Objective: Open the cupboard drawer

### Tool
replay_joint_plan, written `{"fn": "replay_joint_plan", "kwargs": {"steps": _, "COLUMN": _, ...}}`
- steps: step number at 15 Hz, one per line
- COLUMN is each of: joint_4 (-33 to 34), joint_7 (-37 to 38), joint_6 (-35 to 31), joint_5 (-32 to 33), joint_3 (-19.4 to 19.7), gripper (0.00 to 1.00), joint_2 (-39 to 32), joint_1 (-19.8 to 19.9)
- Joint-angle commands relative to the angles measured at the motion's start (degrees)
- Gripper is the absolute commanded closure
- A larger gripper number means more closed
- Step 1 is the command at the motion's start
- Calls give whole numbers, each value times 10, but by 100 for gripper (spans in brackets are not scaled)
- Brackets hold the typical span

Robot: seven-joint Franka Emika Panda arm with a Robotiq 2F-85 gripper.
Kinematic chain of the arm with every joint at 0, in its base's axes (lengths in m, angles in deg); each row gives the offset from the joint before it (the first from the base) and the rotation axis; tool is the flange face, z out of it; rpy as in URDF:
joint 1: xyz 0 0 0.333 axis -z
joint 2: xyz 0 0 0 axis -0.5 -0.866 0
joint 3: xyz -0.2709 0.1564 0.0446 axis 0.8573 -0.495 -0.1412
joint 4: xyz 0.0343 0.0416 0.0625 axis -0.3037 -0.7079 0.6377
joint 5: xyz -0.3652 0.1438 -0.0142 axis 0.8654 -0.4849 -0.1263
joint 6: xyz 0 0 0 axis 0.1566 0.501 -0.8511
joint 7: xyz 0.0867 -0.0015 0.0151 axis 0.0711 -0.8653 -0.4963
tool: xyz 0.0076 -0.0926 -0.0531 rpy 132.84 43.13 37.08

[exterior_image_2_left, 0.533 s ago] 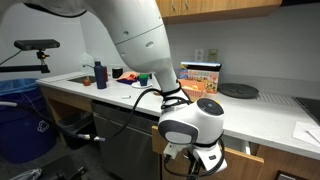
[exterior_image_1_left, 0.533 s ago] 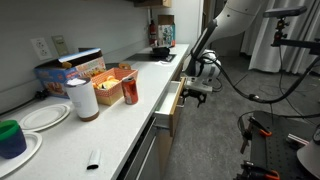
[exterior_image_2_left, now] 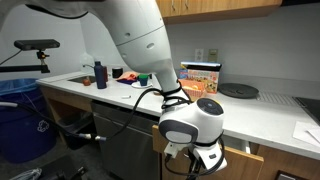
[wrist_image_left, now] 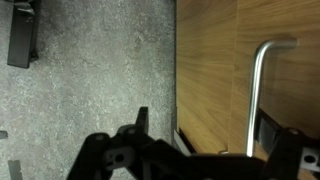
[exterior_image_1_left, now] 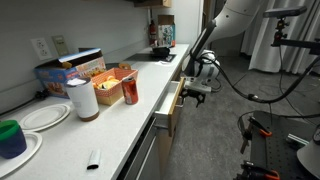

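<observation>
The cupboard drawer (exterior_image_1_left: 172, 107) has a tan wood front and stands pulled out a little from under the white counter. It also shows behind the wrist in an exterior view (exterior_image_2_left: 243, 154). My gripper (exterior_image_1_left: 196, 92) is right at the drawer front, level with it, and hangs below the counter edge (exterior_image_2_left: 203, 165). In the wrist view the gripper (wrist_image_left: 205, 125) is open, with its dark fingers spread wide. Between them lie a tan wood panel (wrist_image_left: 215, 60) and a slim metal bar handle (wrist_image_left: 256, 90). I cannot tell whether a finger touches the front.
The counter (exterior_image_1_left: 120, 125) carries a white roll (exterior_image_1_left: 82, 98), a red can (exterior_image_1_left: 130, 92), a snack box (exterior_image_1_left: 72, 70), plates (exterior_image_1_left: 45, 116) and a blue cup (exterior_image_1_left: 10, 138). A black camera bar juts out above the grey floor. A blue bin (exterior_image_2_left: 15, 115) stands by the counter.
</observation>
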Motion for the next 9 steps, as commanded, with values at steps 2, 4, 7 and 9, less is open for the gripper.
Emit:
{"fn": "replay_joint_plan", "kwargs": {"steps": 2, "joint_4": -17, "joint_7": -60, "joint_6": -13, "joint_5": -34, "joint_3": -33, "gripper": 0, "joint_2": 24, "joint_1": 27}}
{"fn": "replay_joint_plan", "kwargs": {"steps": 4, "joint_4": -37, "joint_7": -110, "joint_6": -34, "joint_5": -59, "joint_3": -69, "gripper": 0, "joint_2": 44, "joint_1": 60}}
{"fn": "replay_joint_plan", "kwargs": {"steps": 7, "joint_4": -72, "joint_7": -238, "joint_6": -39, "joint_5": -125, "joint_3": -156, "gripper": 0, "joint_2": 92, "joint_1": 144}}
{"fn": "replay_joint_plan", "kwargs": {"steps": 9, "joint_4": -90, "joint_7": -319, "joint_6": -17, "joint_5": -182, "joint_3": -199, "gripper": 0, "joint_2": 125, "joint_1": 190}}
